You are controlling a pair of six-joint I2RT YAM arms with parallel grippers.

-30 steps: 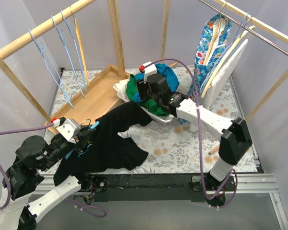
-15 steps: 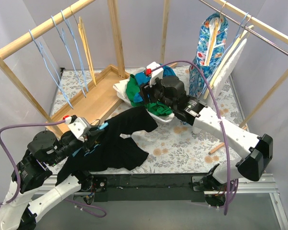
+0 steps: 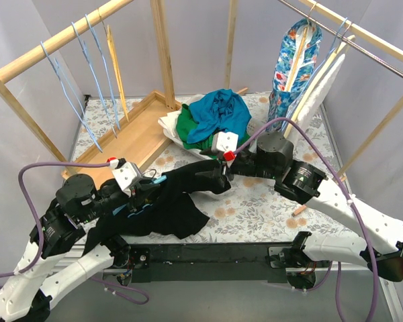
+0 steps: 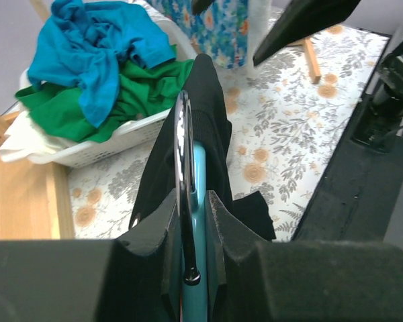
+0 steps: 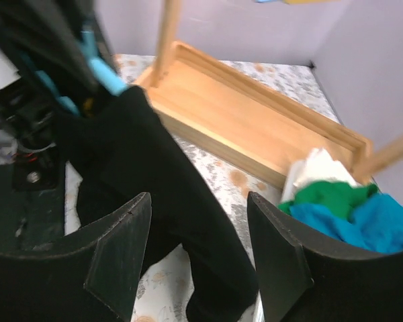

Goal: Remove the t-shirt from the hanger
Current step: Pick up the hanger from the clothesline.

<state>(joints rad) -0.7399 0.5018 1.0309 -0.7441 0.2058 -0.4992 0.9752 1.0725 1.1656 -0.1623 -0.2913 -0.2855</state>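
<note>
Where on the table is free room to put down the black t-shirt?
The wooden tray left of the laundry basket is bare. So is the table near its front edge, right of the black t-shirt. The basket is full.

White basket (image 4: 111, 146) top centre — blue top (image 3: 218, 111) over green clothes (image 3: 188, 129). Wooden tray (image 3: 127, 141) to its left. Blue hangers (image 3: 70, 94) upper left — floral garment (image 3: 289, 67) hanging upper right.

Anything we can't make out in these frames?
- hanger: mostly covered by the black t-shirt in all views; shape unclear.
- right gripper: hard to pick out against the black t-shirt in the top view; the wrist view cannot settle cloth contact.
- basket: lower contents buried under clothes.
</note>
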